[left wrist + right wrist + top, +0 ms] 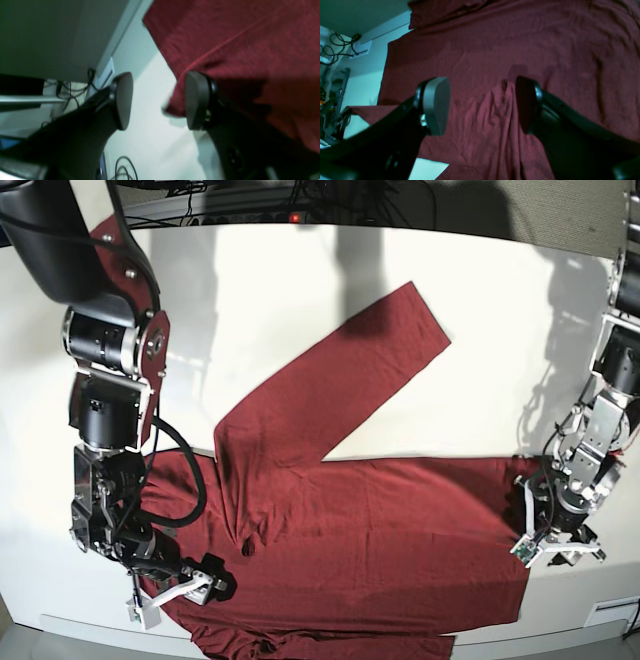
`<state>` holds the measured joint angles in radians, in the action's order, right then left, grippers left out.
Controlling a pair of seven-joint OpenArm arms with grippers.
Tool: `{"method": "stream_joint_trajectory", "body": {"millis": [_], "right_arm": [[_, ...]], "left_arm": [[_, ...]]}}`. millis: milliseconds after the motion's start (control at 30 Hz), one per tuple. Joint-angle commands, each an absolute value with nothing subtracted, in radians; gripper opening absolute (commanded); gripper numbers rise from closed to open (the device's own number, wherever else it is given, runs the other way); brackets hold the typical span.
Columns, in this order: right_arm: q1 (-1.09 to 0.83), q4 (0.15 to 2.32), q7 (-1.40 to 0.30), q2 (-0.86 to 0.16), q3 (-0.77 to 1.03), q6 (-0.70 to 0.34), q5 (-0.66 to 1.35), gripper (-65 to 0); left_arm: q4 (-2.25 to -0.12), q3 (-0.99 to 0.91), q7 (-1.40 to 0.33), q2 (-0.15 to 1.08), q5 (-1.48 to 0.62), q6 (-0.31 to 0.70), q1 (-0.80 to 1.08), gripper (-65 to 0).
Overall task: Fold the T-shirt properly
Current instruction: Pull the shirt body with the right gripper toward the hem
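Observation:
The maroon T-shirt (380,510) lies spread on the white table (280,300), with one long sleeve (395,340) angled toward the back right. My right gripper (190,585) hovers low over the shirt's front-left part. In the right wrist view it (481,106) is open, with a raised ridge of the T-shirt (495,50) close to one fingertip (527,105). My left gripper (555,545) sits at the shirt's right edge. In the left wrist view it (160,102) is open, and a corner of the T-shirt (237,37) touches one pad (197,100) without being clamped.
Cables (300,200) and a power strip run along the table's back edge. More cables (72,90) hang beyond the table in the left wrist view. The table's front edge is partly covered by the shirt.

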<state>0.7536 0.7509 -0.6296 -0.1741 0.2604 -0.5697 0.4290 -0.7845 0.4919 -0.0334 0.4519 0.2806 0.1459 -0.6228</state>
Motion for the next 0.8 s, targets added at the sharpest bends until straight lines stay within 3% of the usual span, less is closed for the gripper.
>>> {"method": "stream_joint_trajectory", "body": {"millis": [0,233,333,400,467,767], "right_arm": [[0.794,0.768,-0.608,-0.178,0.262,-0.58,0.449,-24.3],[0.794,0.768,-0.61,-0.177,0.262,-0.581,0.449,-24.3],[0.794,0.768,-0.626,-0.178,0.262,-0.586,0.444,-24.3],[0.794,0.768,-0.646,-0.178,0.26,-0.683,0.385,-24.4],[0.791,0.77,-0.647,-0.193,0.228,-0.698,0.339,-24.8],[0.706,0.92,-0.702,-0.35,-0.11,-0.698,0.34,-24.8]], "left_arm": [[-0.796,0.485,0.007,0.467,0.284,0.136,-0.653,-32.4],[-0.796,0.487,0.075,0.466,0.273,0.177,-0.649,-32.4],[-0.797,0.487,-0.024,0.466,0.107,0.176,-0.651,-32.4],[-0.812,0.487,-0.115,0.469,-0.01,0.176,-0.651,-32.4],[-0.844,0.487,-0.165,0.482,-0.118,0.176,-0.644,-32.4],[-1.286,0.485,-0.381,0.637,-0.33,0.158,-0.496,-32.4]]}}
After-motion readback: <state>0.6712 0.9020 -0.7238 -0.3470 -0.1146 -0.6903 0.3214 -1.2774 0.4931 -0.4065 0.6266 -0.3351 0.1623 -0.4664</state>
